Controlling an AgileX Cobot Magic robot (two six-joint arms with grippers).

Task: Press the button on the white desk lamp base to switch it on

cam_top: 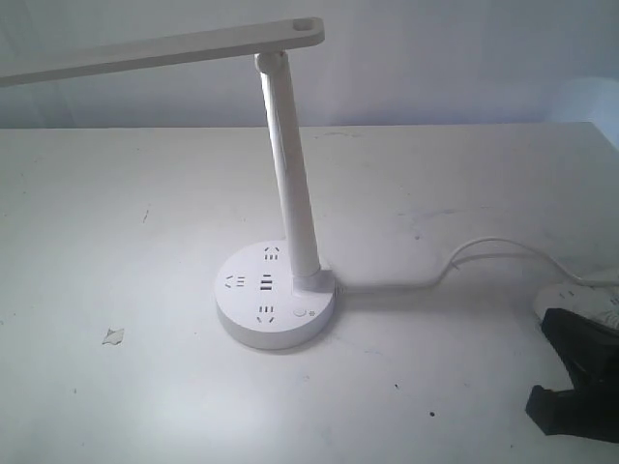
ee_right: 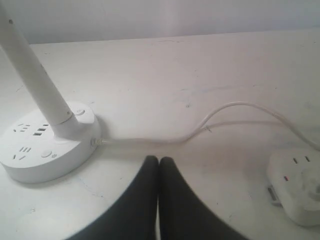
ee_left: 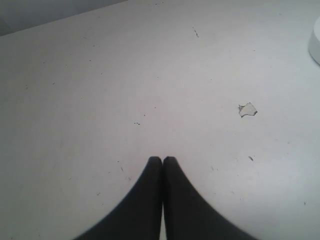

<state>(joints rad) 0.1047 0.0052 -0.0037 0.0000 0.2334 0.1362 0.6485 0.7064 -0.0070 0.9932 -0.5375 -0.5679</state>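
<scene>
- My right gripper [ee_right: 159,160] is clenched: the two black fingers are pressed flat together with nothing between them.
- It hangs over bare table [cam_top: 435,193], tips pointing roughly toward the white cord [ee_right: 200,130] that runs across in front of it.
- In the exterior view it's the dark shape down in the right corner, near the little white power strip [ee_right: 295,185] and well apart from the lamp.
- My left gripper [ee_left: 162,160] is closed up tight too and holds nothing. It's above empty tabletop.
- Off to one side of it there's a small chipped spot [ee_left: 247,109] in the surface, and past that a sliver of the lamp base [ee_left: 316,45] at the frame edge.
- The lamp base sits about mid-table in the exterior view, a round flat white disc with socket holes and slots on top.
- The button [cam_top: 299,314] is on the top face of the base, toward the near edge, just in front of where the stem [cam_top: 290,174] plugs in. It also shows in the right wrist view [ee_right: 46,154], beside a socket.
- Neither gripper is touching the button or the base.
- The stem leans up and back to the long flat head [cam_top: 155,53], which stretches off to the left.
- The cord leaves the base on its right side and snakes over to the power strip.
</scene>
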